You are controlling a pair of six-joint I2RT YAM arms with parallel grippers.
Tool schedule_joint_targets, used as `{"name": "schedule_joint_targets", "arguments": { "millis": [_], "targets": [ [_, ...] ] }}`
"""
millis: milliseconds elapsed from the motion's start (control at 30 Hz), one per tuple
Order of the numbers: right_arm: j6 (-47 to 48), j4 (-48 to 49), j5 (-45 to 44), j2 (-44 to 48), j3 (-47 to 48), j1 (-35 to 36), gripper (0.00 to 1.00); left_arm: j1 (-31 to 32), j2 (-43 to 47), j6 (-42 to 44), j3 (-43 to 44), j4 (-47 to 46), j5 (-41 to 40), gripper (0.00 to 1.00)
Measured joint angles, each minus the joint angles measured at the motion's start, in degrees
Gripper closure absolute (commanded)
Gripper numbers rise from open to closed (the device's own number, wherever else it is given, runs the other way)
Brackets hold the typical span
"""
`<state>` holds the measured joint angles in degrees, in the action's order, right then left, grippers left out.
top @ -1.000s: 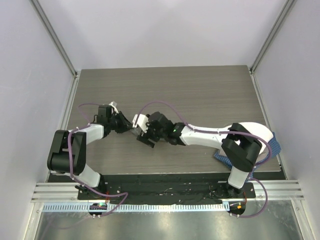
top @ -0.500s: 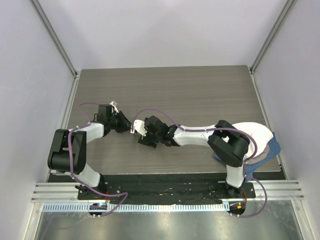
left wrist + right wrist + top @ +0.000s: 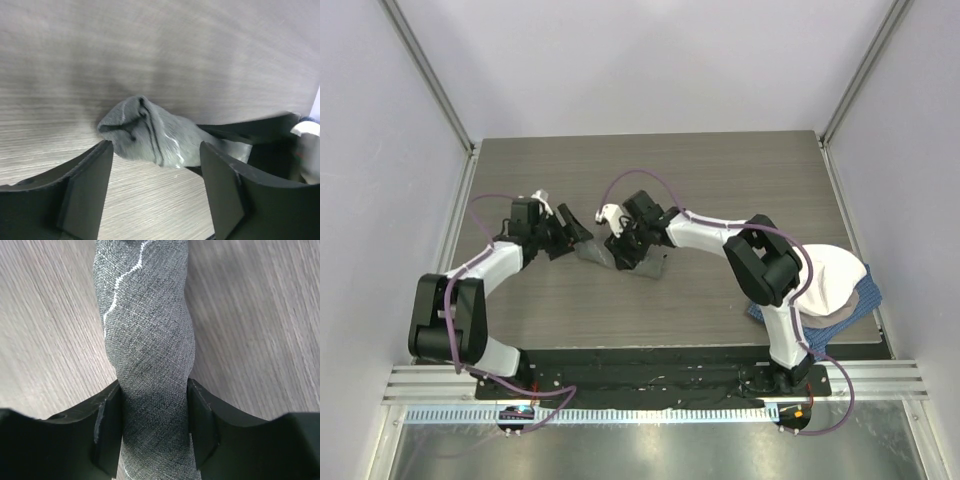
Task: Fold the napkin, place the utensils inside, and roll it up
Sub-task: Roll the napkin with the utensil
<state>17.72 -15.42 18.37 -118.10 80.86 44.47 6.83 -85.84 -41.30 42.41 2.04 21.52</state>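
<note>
The napkin (image 3: pixel 642 264) lies as a tight grey-green roll on the table, left of centre. In the right wrist view the napkin (image 3: pixel 145 330) runs straight between my right gripper (image 3: pixel 154 395), whose pads press both its sides; in the top view that gripper (image 3: pixel 626 246) sits over the roll's middle. My left gripper (image 3: pixel 576 228) stands open just left of the roll. In the left wrist view the napkin's folded end (image 3: pixel 145 132) lies just beyond the left gripper (image 3: pixel 156 165), with bare wood between the fingers. The utensils are hidden.
A cream-white cloth (image 3: pixel 835 272) lies on a blue checked cloth (image 3: pixel 868 296) at the table's near right corner. The wooden table (image 3: pixel 720 180) is bounded by pale walls with metal rails on the left and right.
The left gripper has opened and let go of the roll's end. The right gripper has closed on the roll, and both have shifted a little toward the far side.
</note>
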Motion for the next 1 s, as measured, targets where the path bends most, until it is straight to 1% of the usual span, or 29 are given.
{"name": "schedule_joint_targets", "arguments": {
  "millis": [133,300,367,467,633,733,800,1000],
  "targets": [
    [-3.5,-4.1,8.4,-3.2,4.7,-3.5,0.48,-0.2,4.7,0.2,2.4,2.7,-2.7,0.21],
    [-9.6,-7.3,18.3,-7.1,9.4,-7.4,0.5,-0.6,9.3,1.1,5.2,7.2,-3.8,0.19],
    [-12.0,-7.8,21.5,-8.6,10.6,-8.7,0.49,-0.6,10.7,1.6,6.5,9.2,-3.9,0.18],
    [-15.2,-8.0,25.6,-10.3,11.8,-10.4,0.5,-0.6,12.7,2.8,8.1,12.1,-3.9,0.17],
    [-21.4,-8.4,32.9,-13.8,14.1,-13.4,0.5,-1.2,15.6,4.3,8.5,15.7,-3.8,0.14],
    [-24.0,-8.4,35.4,-14.8,14.4,-14.6,0.5,-1.4,15.5,4.5,8.4,15.9,-3.7,0.15],
    [-25.0,-8.4,36.3,-15.2,14.4,-15.1,0.5,-1.4,14.6,4.2,7.9,14.4,-3.1,0.17],
    [-27.9,-8.6,39.3,-16.6,15.4,-15.9,0.4,-1.3,9.0,2.5,5.0,8.5,-0.5,0.18]
  ]
}}
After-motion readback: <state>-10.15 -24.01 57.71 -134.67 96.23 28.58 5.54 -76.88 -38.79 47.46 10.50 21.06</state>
